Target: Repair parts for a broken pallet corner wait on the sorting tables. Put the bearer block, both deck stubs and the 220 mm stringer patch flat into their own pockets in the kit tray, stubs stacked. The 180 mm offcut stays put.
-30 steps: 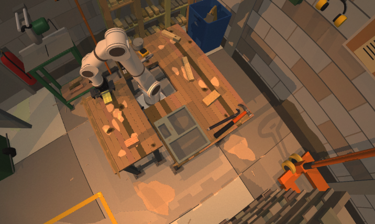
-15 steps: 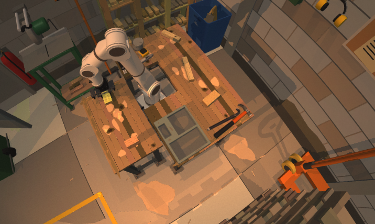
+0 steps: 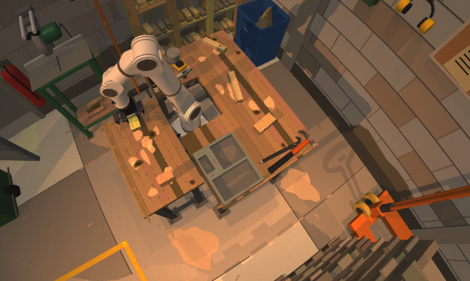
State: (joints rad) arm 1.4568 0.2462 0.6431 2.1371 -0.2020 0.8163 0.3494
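My gripper [image 3: 128,118] sits low at the far corner of the left sorting table, over a small pale wooden block [image 3: 134,122] that lies flat on the slats. The grey kit tray [image 3: 227,167], with one small pocket and two larger ones, lies on the near end of the middle table, its pockets empty. Another wooden piece [image 3: 165,175] lies near the left table's front edge. On the right table lie a long thin strip [image 3: 235,85], a shorter flat piece [image 3: 264,122] and a block [image 3: 214,44] at the far end. The gripper is closed on the small pale block.
The blue bin [image 3: 261,29] stands beyond the right table. A hammer [image 3: 292,152] and a pry bar [image 3: 280,152] lie on the right table's near corner beside the tray. A grey can [image 3: 172,54] and a tape measure [image 3: 178,65] sit behind the arm's base.
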